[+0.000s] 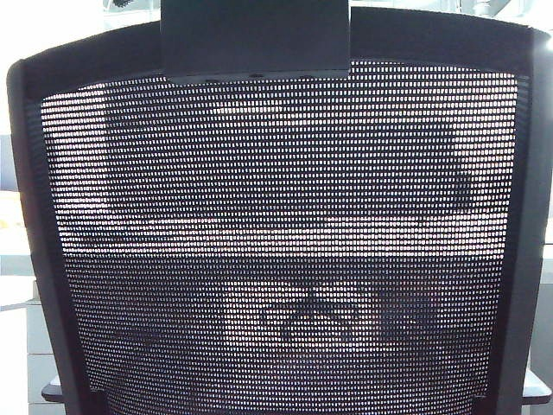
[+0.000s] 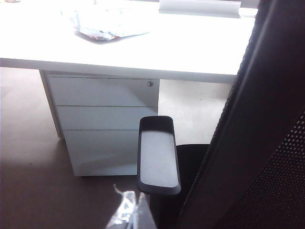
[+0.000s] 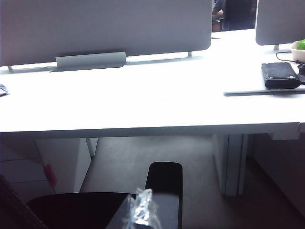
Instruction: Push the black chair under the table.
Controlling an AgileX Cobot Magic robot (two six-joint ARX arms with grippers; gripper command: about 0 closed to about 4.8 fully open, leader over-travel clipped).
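The black chair (image 1: 276, 242) stands directly in front of the robot, its mesh back filling the exterior view from frame edge to frame edge, with the headrest mount (image 1: 256, 39) at top centre. The worktop (image 3: 143, 102) lies beyond the chair, on the far side from the robot. Its long axis runs across the line of push. The seat (image 3: 76, 207) sits short of the worktop's front edge, and bare floor (image 3: 152, 152) shows between them, so the chair is judged not yet under.

Left hand (image 2: 129, 212): only a wrapped, shiny tip shows at the edge of the left wrist view, just beside the chair's left armrest (image 2: 158, 155) and outside the back frame. It is clenched.

Right hand (image 3: 140, 210): a similar wrapped tip shows just above the right armrest (image 3: 164, 191). It is clenched too. Contact with the armrest cannot be confirmed.

The hands flank the chair, one at each side, about equally near. The push direction is straight ahead, toward the open knee space between the drawer cabinet (image 2: 105, 121) and the worktop leg (image 3: 233, 162). An uneven push would probably turn the chair toward the cabinet.
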